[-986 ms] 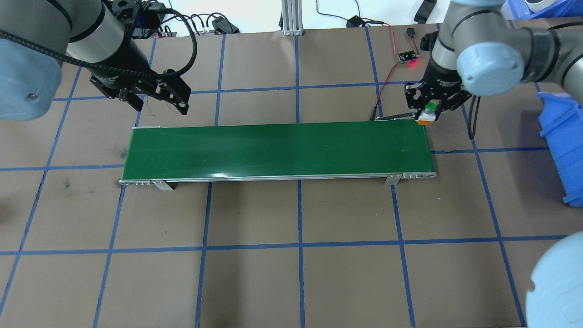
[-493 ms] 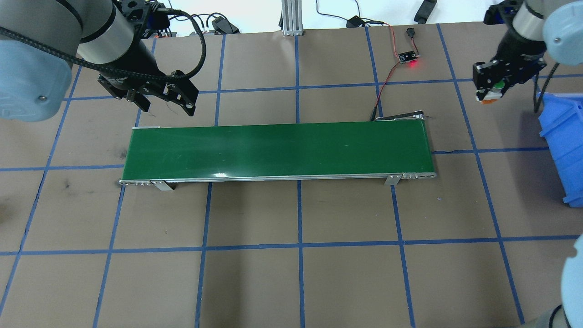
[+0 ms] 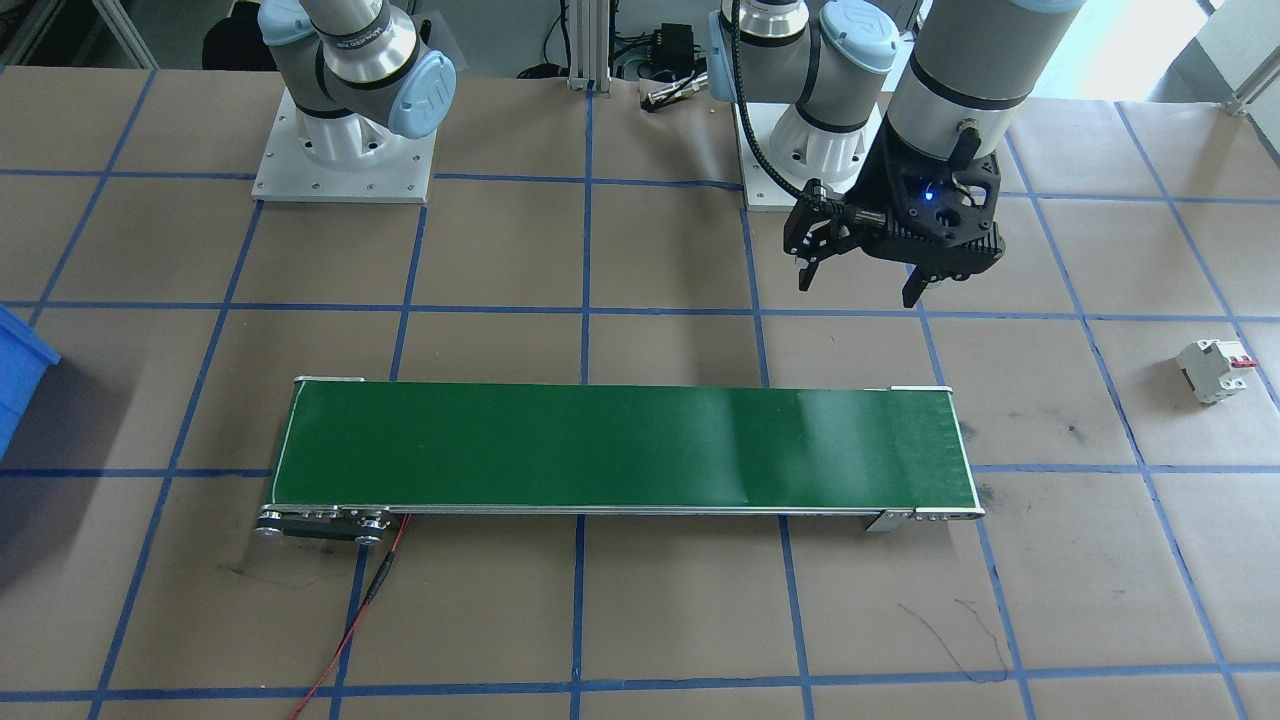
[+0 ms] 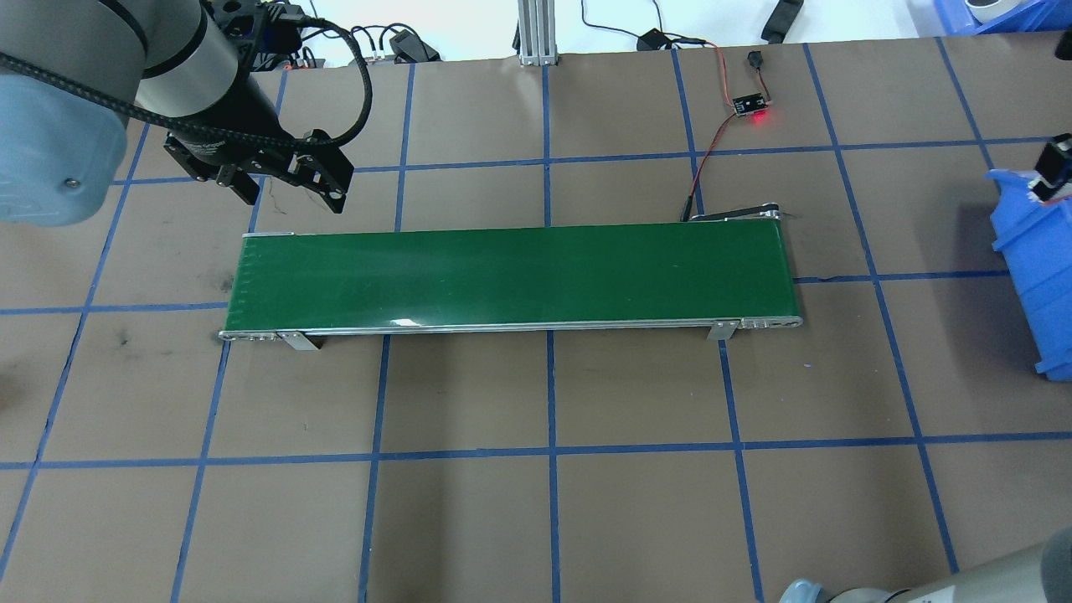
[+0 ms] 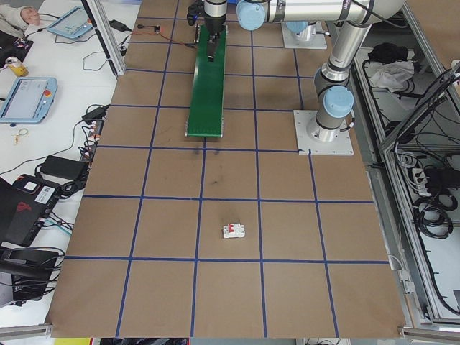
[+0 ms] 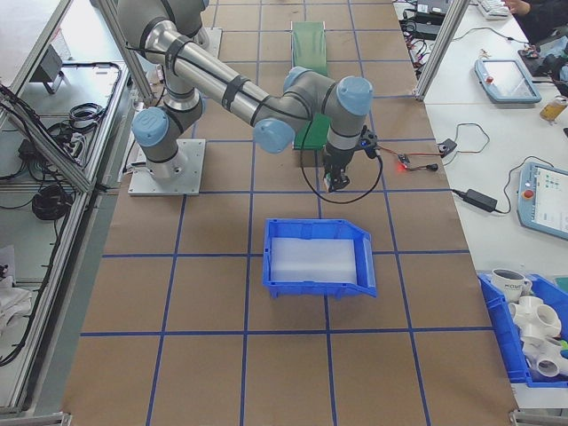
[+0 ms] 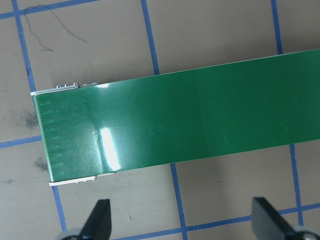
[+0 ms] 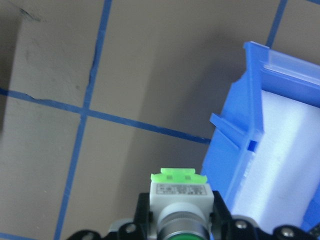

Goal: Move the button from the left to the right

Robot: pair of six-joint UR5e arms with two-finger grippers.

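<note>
We can read almost nothing here. The button [image 8: 182, 200] carries a small white label with rows of print on its base, seen in the right wrist view, but the letters are too small and blurred for us to make out. The mug [image 6: 511, 284] at the near right of the exterior right view bears dark lettering that we cannot read either.

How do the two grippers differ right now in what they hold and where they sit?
The right gripper is shut on the button; the left gripper is open and holds nothing. The right gripper sits off the conveyor belt, beside the blue bin; the left gripper hangs by the belt's opposite end. Both are black two-finger grippers held above the table.
</note>
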